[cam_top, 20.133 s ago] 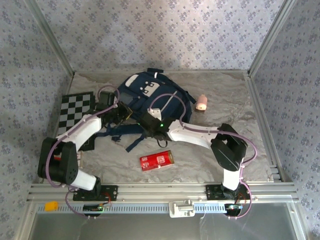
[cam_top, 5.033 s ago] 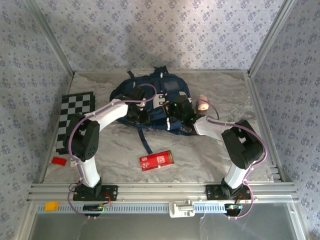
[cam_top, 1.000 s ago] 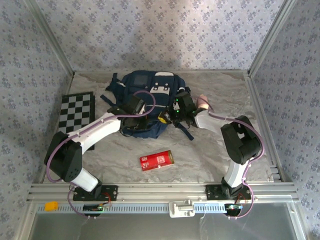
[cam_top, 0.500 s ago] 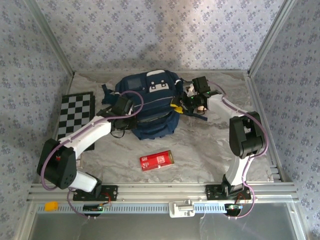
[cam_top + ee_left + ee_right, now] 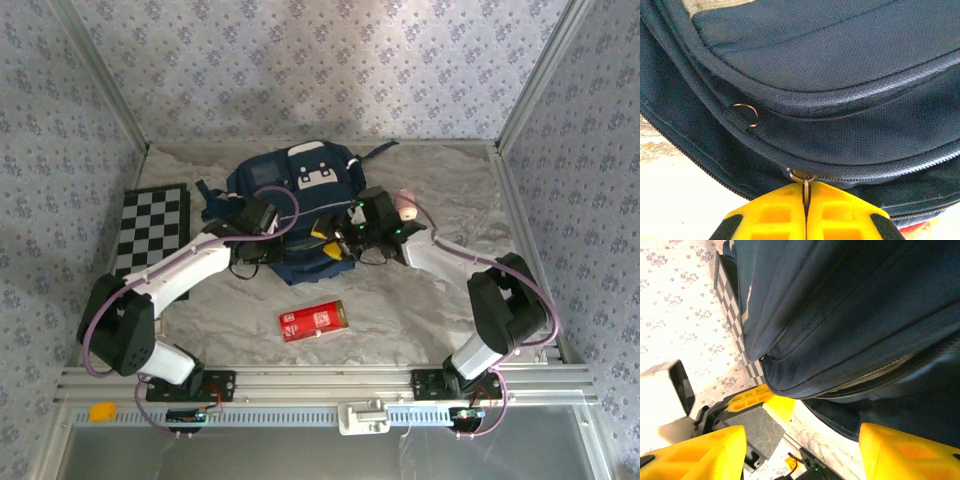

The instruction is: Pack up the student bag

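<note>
Marbled tabletop [image 5: 420,300]: right fingers [image 5: 700,447], spread, have returned beside student bag [image 5: 300,190]; left fingers [image 5: 785,220] pinch its zipper pull [image 5: 801,176].

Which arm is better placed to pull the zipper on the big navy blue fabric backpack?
Left, probably. The left gripper is shut on the metal zipper ring of the navy blue fabric backpack, while the right gripper hangs open beside it, holding nothing.

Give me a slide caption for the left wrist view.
Left gripper pinching a zipper pull on the navy student bag.
</note>
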